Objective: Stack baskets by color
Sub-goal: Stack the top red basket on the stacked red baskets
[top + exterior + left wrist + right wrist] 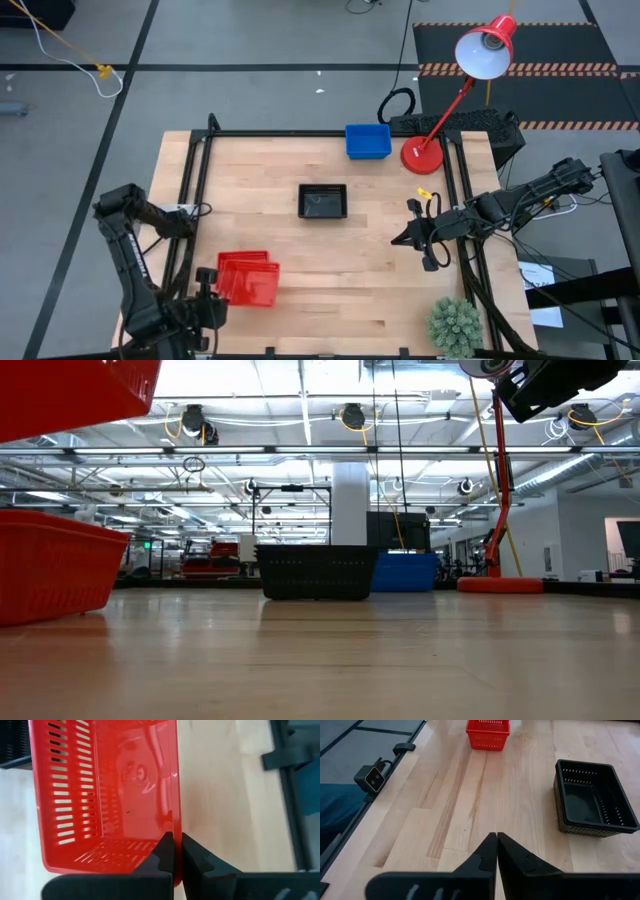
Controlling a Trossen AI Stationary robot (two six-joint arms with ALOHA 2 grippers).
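Observation:
My left gripper (212, 287) is at the table's near left, shut on a red basket (107, 795) that hangs in the air (75, 388). Below it another red basket (50, 565) rests on its bottom on the table; in the high view the two reds overlap (247, 277). A black basket (322, 201) stands at the table's middle and a blue basket (367, 141) at the far edge. My right gripper (412, 238) hovers shut at the table's right side, holding nothing (496, 851). My left gripper pinches one side wall of the red basket at its rim (175, 827). One finger (164, 854) is inside the basket and the other (195, 856) outside. The fingers come slanting down from the near left. The basket is lifted clear of the table, above the other red one.
A red desk lamp stands on its round base (422, 155) at the far right, next to the blue basket. A green plant (455, 325) sits at the near right corner. Black frame rails (195, 180) run along the table's left, far and right sides.

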